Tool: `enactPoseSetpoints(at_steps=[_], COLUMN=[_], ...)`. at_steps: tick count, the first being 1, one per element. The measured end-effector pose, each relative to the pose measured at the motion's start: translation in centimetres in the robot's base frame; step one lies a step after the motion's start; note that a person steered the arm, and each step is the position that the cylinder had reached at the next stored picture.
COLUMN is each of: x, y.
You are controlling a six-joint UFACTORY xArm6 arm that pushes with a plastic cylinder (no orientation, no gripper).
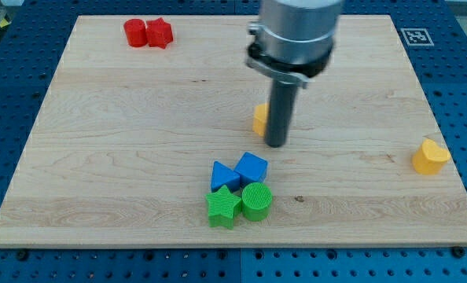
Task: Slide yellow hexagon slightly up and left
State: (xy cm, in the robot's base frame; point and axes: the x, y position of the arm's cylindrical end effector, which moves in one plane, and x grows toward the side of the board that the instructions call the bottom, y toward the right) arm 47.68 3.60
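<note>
A yellow hexagon [260, 118] lies near the board's middle, mostly hidden behind my rod. My tip [276, 145] rests on the board at the hexagon's lower right side, close against it. A second yellow block, heart-shaped [430, 156], lies near the view's right edge of the board.
A red cylinder [135, 33] and a red star [159, 32] sit together at the view's top left. A blue triangle [223, 175], a blue cube [251, 168], a green star [224, 206] and a green cylinder [257, 201] cluster below my tip. The wooden board [100, 157] lies on a blue pegboard table.
</note>
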Motion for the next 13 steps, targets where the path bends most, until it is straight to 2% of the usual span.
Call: enactPoseSetpoints(at_steps=[1,3,4,8,12,13], x=[-3.6,-4.6,-4.4,-8.5,-8.7,-8.8], y=[-1.5,0.9,4.0,1.6,-1.2,-3.7])
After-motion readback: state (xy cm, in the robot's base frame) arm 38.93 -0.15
